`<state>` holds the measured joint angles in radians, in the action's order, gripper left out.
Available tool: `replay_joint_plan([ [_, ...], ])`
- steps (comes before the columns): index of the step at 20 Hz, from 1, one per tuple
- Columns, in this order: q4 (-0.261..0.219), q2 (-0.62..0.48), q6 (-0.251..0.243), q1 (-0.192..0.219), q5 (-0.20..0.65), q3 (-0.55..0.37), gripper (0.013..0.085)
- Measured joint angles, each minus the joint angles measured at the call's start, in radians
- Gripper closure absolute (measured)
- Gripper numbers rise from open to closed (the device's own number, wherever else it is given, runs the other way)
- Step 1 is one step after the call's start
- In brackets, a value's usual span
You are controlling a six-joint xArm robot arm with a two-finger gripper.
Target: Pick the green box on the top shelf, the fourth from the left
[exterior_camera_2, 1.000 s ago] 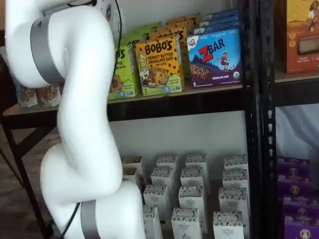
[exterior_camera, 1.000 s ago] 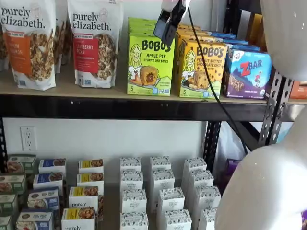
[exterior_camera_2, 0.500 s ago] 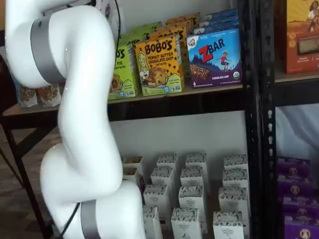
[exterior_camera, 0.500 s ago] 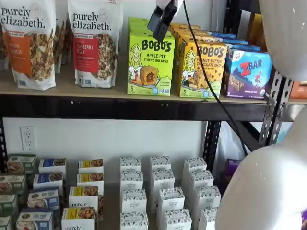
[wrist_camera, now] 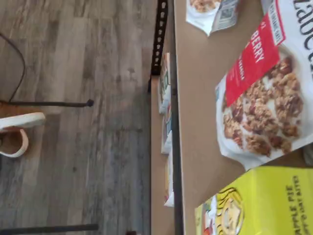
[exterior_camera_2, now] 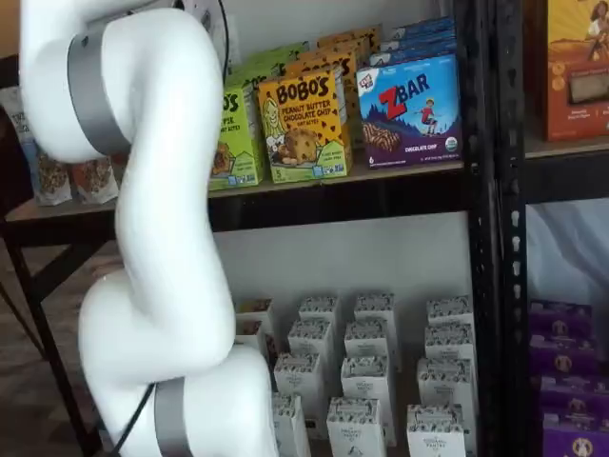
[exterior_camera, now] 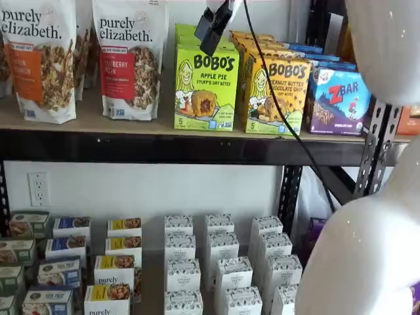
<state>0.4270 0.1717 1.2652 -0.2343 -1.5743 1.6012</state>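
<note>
The green box [exterior_camera: 206,87] stands upright at the front edge of the top shelf [exterior_camera: 164,147], a stack of like cartons behind it. To one side of it stands the red-labelled granola bag [exterior_camera: 128,59]; touching its other side is the yellow-orange Bobo's box [exterior_camera: 275,95], with the blue Zbar box [exterior_camera: 338,102] beyond that.

The gripper [exterior_camera: 211,29] hangs from the upper edge of a shelf view, its black fingers crossing the green box's top. They show as one dark mass seen side-on, so I cannot tell whether the jaws are parted, and nothing is seen in them. A black cable [exterior_camera: 275,105] trails down past the yellow-orange box.

In a shelf view the white arm [exterior_camera_2: 152,238] hides the gripper and most of the green box [exterior_camera_2: 231,138]. The wrist view shows the green box [wrist_camera: 259,203] beside the granola bag [wrist_camera: 266,98], with wood flooring [wrist_camera: 73,122] beyond the shelf edge.

Compared with a second ago, the fingers have shifted a little toward the granola bag and slightly higher.
</note>
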Motion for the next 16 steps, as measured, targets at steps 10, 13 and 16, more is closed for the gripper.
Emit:
replay_joint_plan([
  [10, -0.003, -0.065, 0.009, 0.007, 0.035, 0.058, 0.013],
  [13, -0.017, -0.073, 0.011, 0.005, 0.055, 0.057, 0.013],
  [16, -0.03, -0.084, 0.013, 0.001, 0.062, 0.058, 0.013],
])
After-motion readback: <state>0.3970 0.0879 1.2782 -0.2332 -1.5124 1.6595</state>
